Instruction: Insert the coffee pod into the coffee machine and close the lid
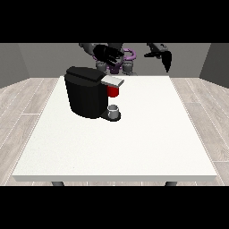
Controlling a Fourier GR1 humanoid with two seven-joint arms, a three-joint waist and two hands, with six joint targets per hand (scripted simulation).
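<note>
A squat black coffee machine with a rounded body stands on the left half of the large white table, toward the robot's side. Its flat grey lid lies level over the brew head, and beneath it a small red part shows, which I take to be the coffee pod sitting in its slot, though it could be a piece of the machine itself. A small grey cup stands on the machine's drip base. The black hand at the view's left hovers above and behind the machine, apart from it, fingers spread and holding nothing. The black hand at the view's right hangs well away to the side, also holding nothing that I can see; how its fingers lie I cannot tell. No loose pod lies anywhere on the table. Judging from this, the pod is in and the lid looks down, so little or nothing seems left.
</note>
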